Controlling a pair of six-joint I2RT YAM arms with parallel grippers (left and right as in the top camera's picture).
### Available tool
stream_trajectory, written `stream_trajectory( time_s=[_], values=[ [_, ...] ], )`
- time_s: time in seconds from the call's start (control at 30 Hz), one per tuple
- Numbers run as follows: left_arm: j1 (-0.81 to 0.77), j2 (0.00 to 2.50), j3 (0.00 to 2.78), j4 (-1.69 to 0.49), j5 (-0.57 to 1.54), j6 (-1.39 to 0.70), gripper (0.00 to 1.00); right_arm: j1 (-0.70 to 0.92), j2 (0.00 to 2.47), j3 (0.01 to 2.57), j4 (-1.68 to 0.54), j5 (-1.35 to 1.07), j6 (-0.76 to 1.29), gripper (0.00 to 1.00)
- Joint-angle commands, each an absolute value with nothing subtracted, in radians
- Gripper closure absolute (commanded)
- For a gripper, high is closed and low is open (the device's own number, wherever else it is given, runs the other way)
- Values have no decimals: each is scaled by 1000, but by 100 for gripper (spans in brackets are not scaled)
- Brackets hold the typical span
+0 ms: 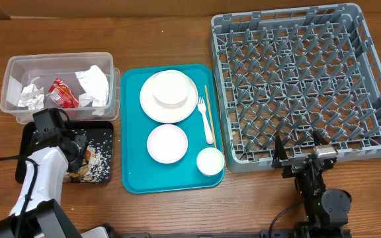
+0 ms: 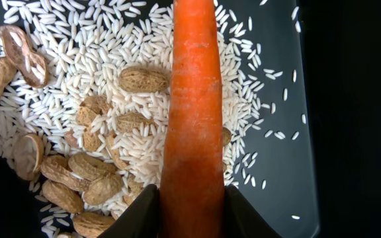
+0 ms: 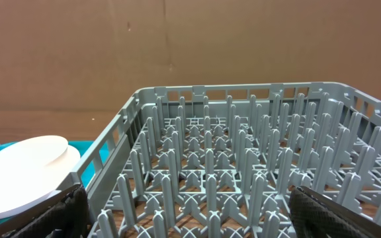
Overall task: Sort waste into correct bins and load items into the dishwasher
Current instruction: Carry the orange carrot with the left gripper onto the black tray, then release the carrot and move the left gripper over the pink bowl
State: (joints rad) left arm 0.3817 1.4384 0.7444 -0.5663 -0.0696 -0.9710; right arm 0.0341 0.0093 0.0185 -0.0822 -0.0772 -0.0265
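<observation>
- The left gripper (image 2: 190, 201) has its jaws pinching the orange carrot (image 2: 194, 99), which points out over the rice (image 2: 104, 46) and peanuts (image 2: 143, 79) in the black tray (image 2: 280, 178).
- The right gripper (image 1: 299, 151) sits with jaws spread wide and empty at the near edge of the grey dish rack (image 1: 283, 20).
- White dishes (image 1: 169, 96) lie on the teal tray (image 1: 132, 132).

An orange tapered carrot (image 2: 192, 112) is seen against a shallow black rectangular tray (image 2: 339, 99) speckled with white rice grains (image 2: 78, 86) and tan peanut shells (image 2: 142, 79), on a brown wood-grained bench (image 1: 177, 33).
</observation>
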Motion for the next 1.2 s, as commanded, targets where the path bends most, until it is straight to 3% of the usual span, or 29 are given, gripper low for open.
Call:
stream_trajectory(
  time_s=[0.0,0.37,0.47,0.5,0.73,0.87,0.93,1.03,1.17],
  values=[
    [389,1436,739,-549,-62,-995,83,31,4,8,-77,-72,-30,0],
    [389,1436,739,-493,-54,-996,77,31,4,8,-77,-72,-30,0],
    [389,1436,739,-492,-55,-996,67,31,4,8,-77,-72,-30,0],
    [389,1436,739,-491,-55,-996,57,31,4,8,-77,-72,-30,0],
    [389,1436,739,-481,-22,-995,57,31,4,8,-77,-72,-30,0],
    [389,1436,751,-466,60,-942,47,31,4,8,-77,-72,-30,0],
    [389,1436,769,-466,125,-887,54,31,4,8,-77,-72,-30,0],
    [389,1433,808,-467,268,-761,74,31,4,8,-78,-72,-30,0],
    [389,1414,836,-502,403,-701,68,31,4,8,-77,-72,-30,0]
  ],
)
